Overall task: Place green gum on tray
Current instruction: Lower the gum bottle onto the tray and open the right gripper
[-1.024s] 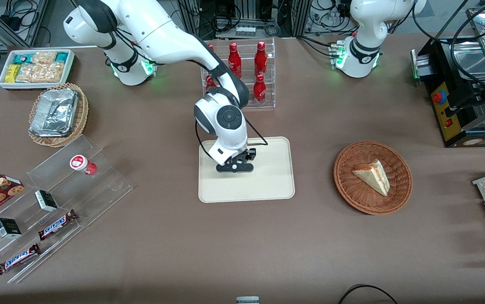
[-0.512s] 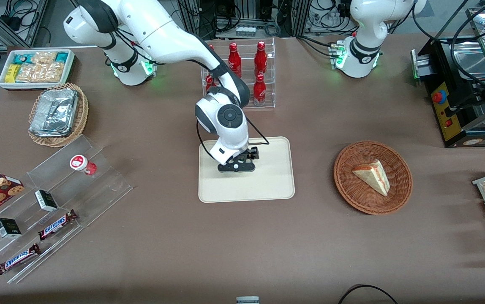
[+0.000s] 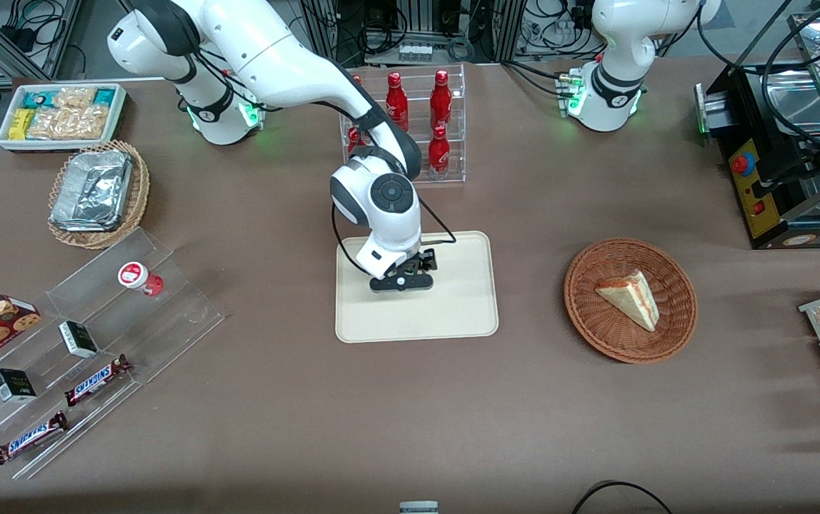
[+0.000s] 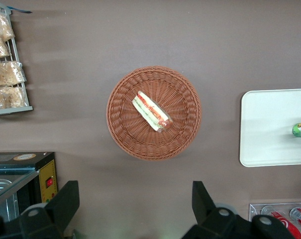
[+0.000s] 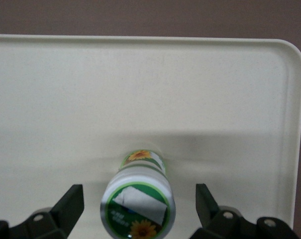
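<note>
Green gum (image 5: 139, 201) upright on tray (image 5: 230, 99), near centre. Pincer (image 5: 139, 209) above it, fingers (image 5: 70, 204) apart, clear of bottle at 3 and 9 o'clock. Judged light, rigid, smooth plastic, tippy; grip mid-body.

You are getting even overhead light; soft shadow falling under gripper (image 3: 401, 282) on tray (image 3: 453, 314); green gum (image 5: 139, 201) blurring close up.

From the front, the claw (image 3: 401, 283) and wrist hide the green gum (image 5: 139, 201) completely. In the left wrist view only its green edge shows. The tray (image 4: 269, 124) is cut off there.
</note>
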Motion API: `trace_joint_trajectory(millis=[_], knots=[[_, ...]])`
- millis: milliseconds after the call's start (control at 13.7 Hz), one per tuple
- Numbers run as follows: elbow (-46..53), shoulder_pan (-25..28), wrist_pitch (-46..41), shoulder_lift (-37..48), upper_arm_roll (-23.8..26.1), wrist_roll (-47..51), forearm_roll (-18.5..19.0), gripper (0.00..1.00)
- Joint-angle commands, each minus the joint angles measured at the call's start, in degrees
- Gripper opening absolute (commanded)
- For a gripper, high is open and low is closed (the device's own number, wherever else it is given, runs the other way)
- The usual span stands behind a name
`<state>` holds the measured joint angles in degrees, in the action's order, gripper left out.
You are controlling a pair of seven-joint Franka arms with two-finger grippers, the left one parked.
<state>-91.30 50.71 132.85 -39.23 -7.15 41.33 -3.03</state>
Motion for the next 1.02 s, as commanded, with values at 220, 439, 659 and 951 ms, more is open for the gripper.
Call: trace_joint_trajectory(millis=[220,439,659,951], knots=[[1.12,-0.43,-2.68,2.48,-0.58,-1.95,0.57,1.0],[0.77,-0.87,-6.27,5.2,-1.02,-5.02,0.57,1.0],[0.68,-2.97,-13.91,9.51,-1.02,-9.59,0.22,1.0],[0.59,-6.22,-21.74,14.52,-1.02,-16.09,-0.05,1.0]])
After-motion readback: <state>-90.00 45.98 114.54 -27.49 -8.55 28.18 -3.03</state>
